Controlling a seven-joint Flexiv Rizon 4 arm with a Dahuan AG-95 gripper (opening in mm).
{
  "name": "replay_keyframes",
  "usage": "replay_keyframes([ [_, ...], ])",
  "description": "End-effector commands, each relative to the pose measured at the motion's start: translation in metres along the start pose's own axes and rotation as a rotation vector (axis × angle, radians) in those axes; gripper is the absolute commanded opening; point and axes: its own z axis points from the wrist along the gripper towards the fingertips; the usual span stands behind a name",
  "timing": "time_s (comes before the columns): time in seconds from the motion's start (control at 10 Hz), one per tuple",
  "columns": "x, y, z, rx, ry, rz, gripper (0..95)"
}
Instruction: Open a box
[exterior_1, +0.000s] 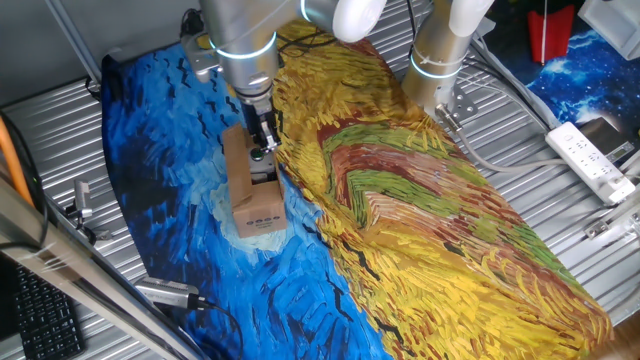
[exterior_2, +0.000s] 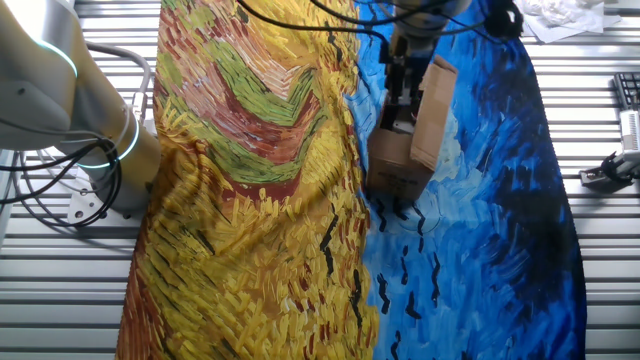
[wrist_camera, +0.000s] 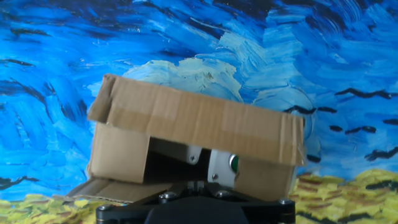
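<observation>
Hand (exterior_1: 263, 150) low over box (exterior_1: 255, 205), fingertips inside, flap raised

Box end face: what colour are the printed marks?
Black marks on the brown box, clearest in the fixed view where the gripper comes down from above.

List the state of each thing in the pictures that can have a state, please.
box: on the painted cloth, one long top flap lifted, partly open.
gripper: down at the box's open top, fingertips inside; open or shut cannot be told.
painted cloth: spread flat over the table.
power strip: lying on the table.
</observation>
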Motion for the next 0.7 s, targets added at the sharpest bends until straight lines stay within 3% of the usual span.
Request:
replay_keyframes([
  [0.1, 0.003, 0.002, 0.002, -0.001, -0.004, 0.003, 0.0],
  [0.7, 0.024, 0.006, 0.006, 0.001, -0.002, -0.005, 0.0],
])
